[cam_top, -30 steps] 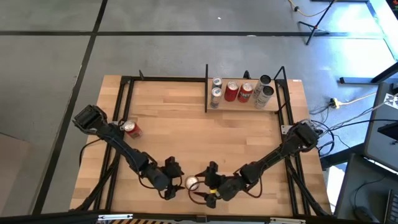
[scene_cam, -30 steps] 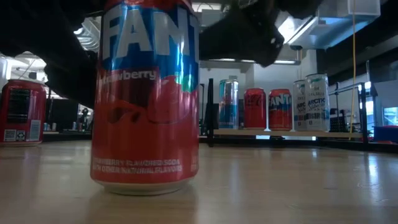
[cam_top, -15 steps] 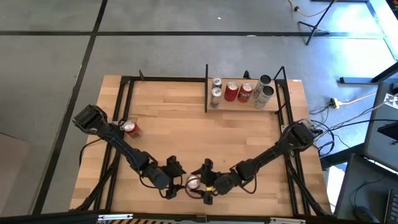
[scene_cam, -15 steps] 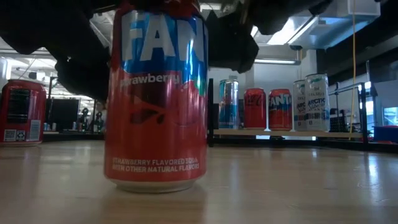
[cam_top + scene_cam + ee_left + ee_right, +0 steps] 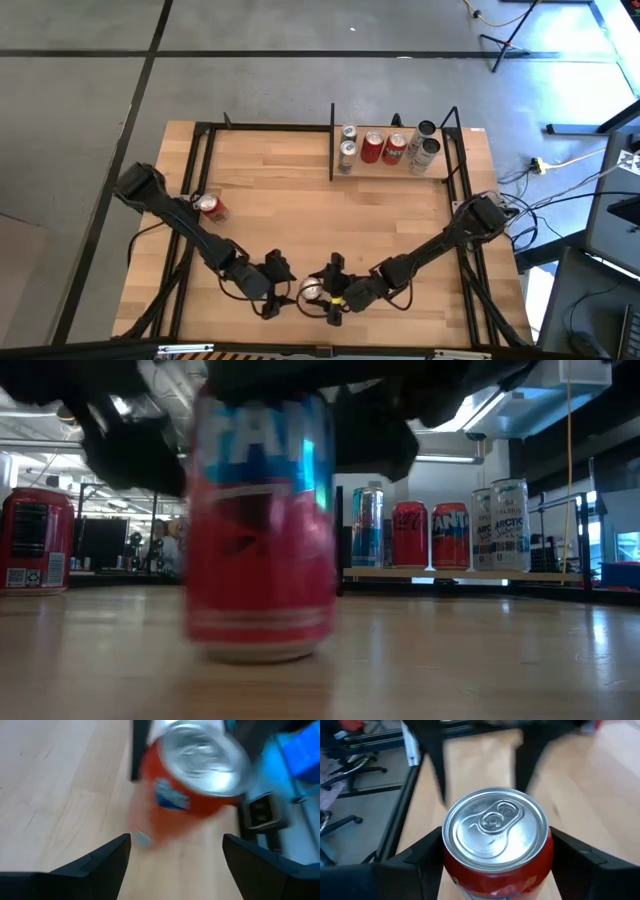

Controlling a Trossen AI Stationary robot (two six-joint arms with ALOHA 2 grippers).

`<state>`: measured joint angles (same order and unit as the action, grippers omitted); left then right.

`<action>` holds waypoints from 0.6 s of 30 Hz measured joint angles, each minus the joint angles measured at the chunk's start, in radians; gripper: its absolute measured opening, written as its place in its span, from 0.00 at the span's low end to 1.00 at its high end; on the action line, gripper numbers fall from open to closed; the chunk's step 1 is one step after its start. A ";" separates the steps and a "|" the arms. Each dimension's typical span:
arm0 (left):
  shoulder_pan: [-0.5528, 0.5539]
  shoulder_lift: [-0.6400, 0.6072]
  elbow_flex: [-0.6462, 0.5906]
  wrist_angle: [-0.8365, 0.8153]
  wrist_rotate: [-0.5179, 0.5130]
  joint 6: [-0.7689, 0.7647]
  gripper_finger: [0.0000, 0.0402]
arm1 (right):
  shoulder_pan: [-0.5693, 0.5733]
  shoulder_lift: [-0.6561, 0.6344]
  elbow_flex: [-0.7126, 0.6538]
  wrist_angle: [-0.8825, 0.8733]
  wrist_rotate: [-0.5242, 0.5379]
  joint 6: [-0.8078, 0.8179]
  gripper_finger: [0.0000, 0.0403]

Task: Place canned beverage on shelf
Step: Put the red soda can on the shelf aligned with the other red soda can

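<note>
A red strawberry soda can [image 5: 312,291] stands upright near the table's front edge, large and blurred in the low view [image 5: 262,525]. My right gripper [image 5: 333,291] comes from the right and is shut on the can, one finger on each side of it [image 5: 495,855]. My left gripper [image 5: 278,285] is just left of the can, open. In its wrist view [image 5: 175,845] the can [image 5: 192,775] lies beyond the fingertips, untouched. The shelf [image 5: 390,172] at the far right holds several cans [image 5: 372,147]. My right gripper pinches the can's side wall [image 5: 547,857] just under the top rim, between its two fingers. The fingers [image 5: 427,852] slant down at it from the table's right side. The can is upright and its bottom [image 5: 260,652] seems to rest on the table.
Another red can [image 5: 210,207] stands by the left black frame rail, also at the left of the low view [image 5: 35,540]. Black frame rails [image 5: 195,190] run along the table's edges. The middle of the wooden tabletop [image 5: 320,220] is bare.
My right gripper has moved toward the table's left edge, up to the can, and its fingers now stand at the can's sides. The can has slid a little toward the table's right edge and shows blurred now.
</note>
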<state>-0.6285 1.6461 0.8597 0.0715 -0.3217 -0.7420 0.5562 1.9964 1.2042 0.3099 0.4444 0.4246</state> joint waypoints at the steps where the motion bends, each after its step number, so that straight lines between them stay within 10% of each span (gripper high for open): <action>1: -0.003 -0.031 0.000 -0.024 0.009 -0.015 0.78 | 0.000 -0.017 -0.002 -0.028 0.009 0.020 0.67; 18: -0.012 -0.494 0.000 -0.326 -0.016 -0.168 0.77 | -0.191 -0.619 -0.053 -0.910 0.197 0.168 0.67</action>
<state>-0.6401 1.1525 0.8597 -0.2547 -0.3378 -0.9104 0.3650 1.3774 1.1508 -0.6000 0.6414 0.5925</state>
